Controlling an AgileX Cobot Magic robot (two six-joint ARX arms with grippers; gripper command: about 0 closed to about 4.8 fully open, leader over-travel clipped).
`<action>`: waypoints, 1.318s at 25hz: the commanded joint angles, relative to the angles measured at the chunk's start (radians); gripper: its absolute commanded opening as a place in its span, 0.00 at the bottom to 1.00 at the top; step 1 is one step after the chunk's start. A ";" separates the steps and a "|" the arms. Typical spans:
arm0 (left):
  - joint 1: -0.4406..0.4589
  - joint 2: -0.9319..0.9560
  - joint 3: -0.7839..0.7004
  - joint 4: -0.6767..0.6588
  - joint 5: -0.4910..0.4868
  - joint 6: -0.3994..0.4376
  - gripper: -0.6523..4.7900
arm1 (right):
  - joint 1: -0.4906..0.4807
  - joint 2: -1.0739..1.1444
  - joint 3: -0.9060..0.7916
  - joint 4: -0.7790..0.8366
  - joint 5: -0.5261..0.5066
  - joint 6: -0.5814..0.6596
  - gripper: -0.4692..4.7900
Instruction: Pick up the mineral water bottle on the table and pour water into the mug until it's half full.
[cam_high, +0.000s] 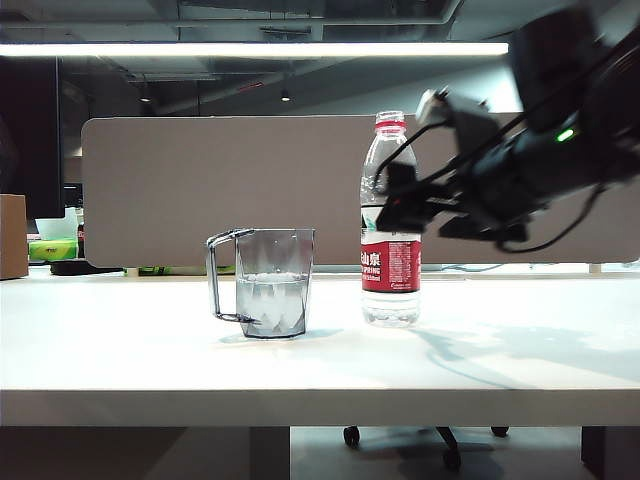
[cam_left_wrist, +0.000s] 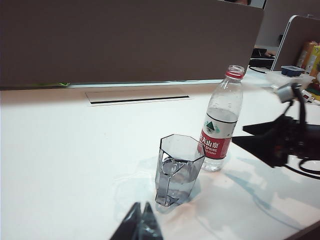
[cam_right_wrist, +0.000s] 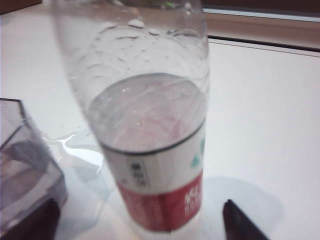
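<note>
A: Far left, the left pincer (cam_left_wrist: 140, 222): only two dark fingertips show in its own wrist view, meeting at a point, nothing between them. It sits well above the wide white counter (cam_high: 120, 340), near the mug.

B: Next along?

A: The clear greyish faceted mug (cam_high: 268, 283), upright on the counter, thin loop handle to the left in the exterior view. Clear colourless water (cam_high: 272, 300) fills roughly the lower half.

B: And the bottle?

A: The tall clear plastic mineral water bottle with red neck ring and red-and-white label (cam_high: 390, 225) stands upright just right of the mug, apart from it, uncapped. Water level sits just above the label. Shadows and refracted light show on the counter round its base.

B: Right arm?

A: The right pincer (cam_right_wrist: 142, 220) is spread wide, one dark finger either side of the bottle, clear of it, holding nothing. In the exterior view it hangs at the bottle's upper body.
</note>
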 joint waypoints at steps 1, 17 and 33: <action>0.000 0.001 0.002 0.012 -0.003 0.003 0.11 | 0.000 -0.188 -0.108 -0.065 0.019 0.005 0.20; -0.001 -0.003 0.002 0.011 -0.004 0.003 0.11 | -0.008 -1.043 -0.562 -0.374 0.158 0.086 0.08; 0.000 -0.007 0.002 0.011 -0.007 0.003 0.11 | -0.351 -1.514 -0.613 -0.911 0.154 0.088 0.08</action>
